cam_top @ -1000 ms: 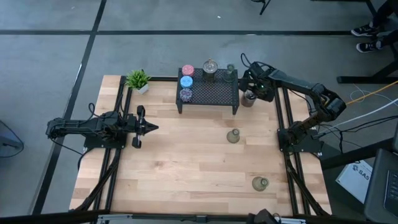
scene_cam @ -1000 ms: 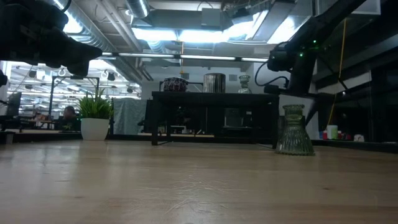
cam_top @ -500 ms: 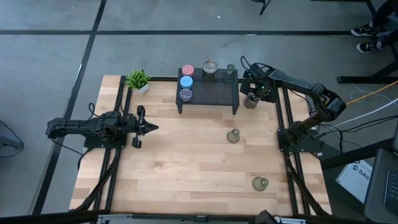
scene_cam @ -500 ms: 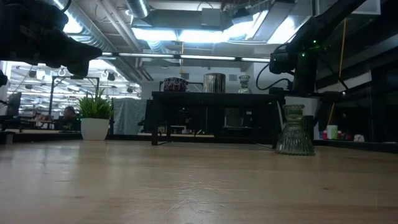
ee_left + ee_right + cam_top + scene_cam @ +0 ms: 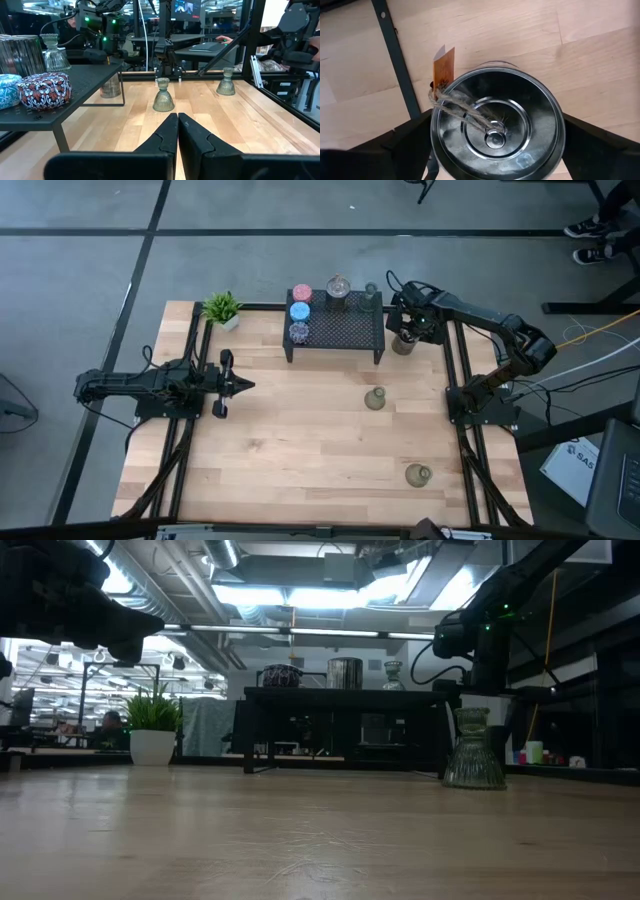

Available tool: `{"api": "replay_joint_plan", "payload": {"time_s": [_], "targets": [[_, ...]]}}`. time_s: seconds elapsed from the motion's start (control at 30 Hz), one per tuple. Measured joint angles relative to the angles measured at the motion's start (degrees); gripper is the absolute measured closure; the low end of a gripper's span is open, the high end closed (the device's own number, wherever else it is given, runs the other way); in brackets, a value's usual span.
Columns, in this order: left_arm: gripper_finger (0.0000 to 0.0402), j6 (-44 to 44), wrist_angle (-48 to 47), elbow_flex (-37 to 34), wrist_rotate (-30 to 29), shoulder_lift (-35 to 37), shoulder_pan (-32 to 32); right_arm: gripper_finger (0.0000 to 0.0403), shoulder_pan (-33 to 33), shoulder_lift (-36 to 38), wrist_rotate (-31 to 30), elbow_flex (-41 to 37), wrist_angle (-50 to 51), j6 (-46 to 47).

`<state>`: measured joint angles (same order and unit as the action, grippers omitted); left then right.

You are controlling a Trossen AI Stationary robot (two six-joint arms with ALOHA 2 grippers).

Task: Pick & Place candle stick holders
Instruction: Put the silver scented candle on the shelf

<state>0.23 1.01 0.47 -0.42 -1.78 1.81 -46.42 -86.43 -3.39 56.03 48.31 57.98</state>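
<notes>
Right wrist view shows the right gripper (image 5: 495,145) straddling a silver holder (image 5: 495,130) with a twine tag — fingers wide on either side, not visibly clamped. That holder stands on the table just beside the black rack (image 5: 337,328), at its right end. Close squarely on the rim, clear of the twine — then lift straight. The left gripper (image 5: 177,131), fingers together, waits well apart from the rack.

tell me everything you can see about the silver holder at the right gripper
The silver holder is a round jar seen from above, closed by a shiny metal lid with stepped rings and a small knob at its centre. Twine is tied round the knob, with an orange tag at the rim. It looks upright, just right of the black rack over the wooden table. The right gripper straddles it, one finger on each side; contact is unclear.
</notes>
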Motion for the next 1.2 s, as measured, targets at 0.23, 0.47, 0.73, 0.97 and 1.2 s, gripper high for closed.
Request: {"api": "replay_joint_plan", "payload": {"time_s": [0.23,0.47,0.73,0.97,1.2], "targets": [[0.0394,-0.02,-0.01,0.00,-0.01,0.02,0.00,0.0039,0.63,0.31,0.80,-0.01,0.99,-0.39],[0.0395,-0.02,-0.01,0.00,-0.01,0.02,0.01,0.0039,1.10,2.79,1.37,-0.11,3.28,-0.42],[0.0394,-0.02,0.01,0.00,0.00,0.00,0.01,0.0039,1.12,6.57,1.35,0.75,7.99,-1.24],[0.0393,0.00,0.00,0.00,-0.01,0.02,0.01,0.0039,1.14,8.15,1.53,7.20,15.96,-4.89],[0.0395,0.01,0.00,0.00,-0.01,0.01,0.00,0.0039,2.20,8.17,2.21,14.65,21.89,-10.29]]}}
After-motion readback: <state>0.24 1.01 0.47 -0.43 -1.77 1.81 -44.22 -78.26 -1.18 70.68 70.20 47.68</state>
